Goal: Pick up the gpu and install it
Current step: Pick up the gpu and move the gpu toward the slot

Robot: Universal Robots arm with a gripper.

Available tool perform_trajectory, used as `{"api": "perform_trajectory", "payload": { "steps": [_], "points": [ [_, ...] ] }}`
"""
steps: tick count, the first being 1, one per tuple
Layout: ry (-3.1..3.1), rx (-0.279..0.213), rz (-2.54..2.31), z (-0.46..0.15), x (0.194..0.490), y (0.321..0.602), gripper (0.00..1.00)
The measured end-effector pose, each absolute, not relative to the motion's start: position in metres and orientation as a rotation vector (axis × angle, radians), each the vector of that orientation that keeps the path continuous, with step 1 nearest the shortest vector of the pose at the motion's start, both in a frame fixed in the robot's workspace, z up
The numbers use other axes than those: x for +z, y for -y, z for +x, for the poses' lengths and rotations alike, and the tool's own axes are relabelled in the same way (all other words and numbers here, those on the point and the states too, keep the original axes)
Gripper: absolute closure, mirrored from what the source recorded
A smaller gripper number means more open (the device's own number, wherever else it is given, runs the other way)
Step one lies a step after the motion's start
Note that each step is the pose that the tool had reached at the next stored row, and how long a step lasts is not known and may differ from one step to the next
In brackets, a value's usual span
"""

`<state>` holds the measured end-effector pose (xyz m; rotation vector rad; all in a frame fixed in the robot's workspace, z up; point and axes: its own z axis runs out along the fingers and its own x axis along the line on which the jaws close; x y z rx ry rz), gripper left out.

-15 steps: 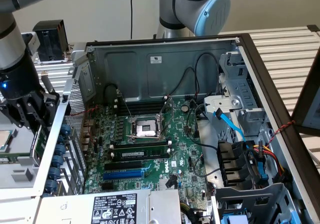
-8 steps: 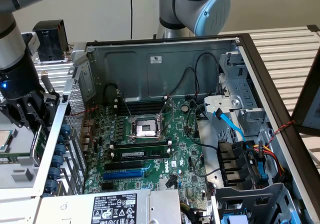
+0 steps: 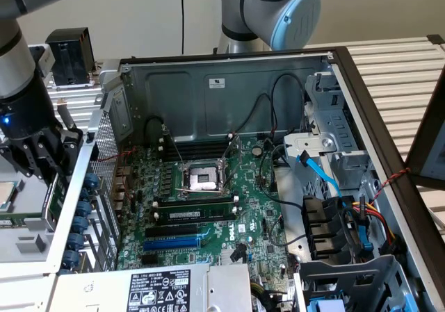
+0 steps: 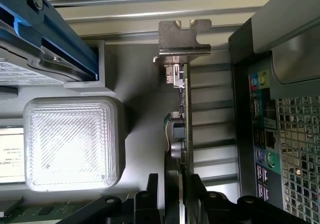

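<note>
A: The motherboard (image 3: 208, 208) is green, with black slots and one bright blue slot (image 3: 172, 242). The case (image 3: 188, 96) is plain grey metal.

B: There's a light blue cable (image 3: 327, 180), and red, yellow and black wires (image 3: 379, 215). The arm's joint cap (image 3: 297, 17) is pale blue.

A: The gpu (image 4: 184, 59) shows a green board edge and a silver bracket. The gripper (image 4: 175, 184) is black.

B: The rear ports (image 4: 264, 156) are green, purple and blue, beside a perforated grille (image 4: 300, 154). A white block (image 4: 75, 144) carries diagonal hatching.

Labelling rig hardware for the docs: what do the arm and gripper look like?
Arm: silver-grey round tube links, light-blue joint caps, black wrist section with a small blue light. Gripper: matte black, blocky angular fingers.
</note>
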<state>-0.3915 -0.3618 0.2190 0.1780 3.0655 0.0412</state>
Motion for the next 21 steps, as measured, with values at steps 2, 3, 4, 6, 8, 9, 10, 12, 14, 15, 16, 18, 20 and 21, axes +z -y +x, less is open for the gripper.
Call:
{"api": "perform_trajectory", "payload": {
  "steps": [2,3,4,6,8,9,10,12,14,15,16,18,20,21],
  "points": [
    [-3.066,0.045,0.178,-0.3916,0.2191,0.3618,0.62],
    [-3.066,0.047,0.178,-0.3915,0.2191,0.3619,0.62],
    [-3.066,0.047,0.178,-0.3915,0.219,0.3619,0.62],
    [-3.066,0.05,0.178,-0.3915,0.2191,0.362,0.62],
    [-3.066,0.052,0.178,-0.3915,0.219,0.362,0.62],
    [-3.066,0.052,0.178,-0.3915,0.219,0.3619,0.62],
    [-3.066,0.052,0.178,-0.3915,0.219,0.362,0.62],
    [-3.066,0.052,0.178,-0.3916,0.219,0.362,0.62],
    [-3.066,0.052,0.178,-0.3915,0.219,0.362,0.62],
    [-3.066,0.052,0.178,-0.3916,0.219,0.362,0.62],
    [-3.066,0.052,0.178,-0.3916,0.219,0.362,0.62],
    [-3.066,0.052,0.178,-0.3916,0.2188,0.362,0.62],
    [-3.066,0.052,0.178,-0.3916,0.2188,0.362,0.62],
    [-3.066,0.052,0.178,-0.3916,0.2187,0.362,0.62]
  ]
}}
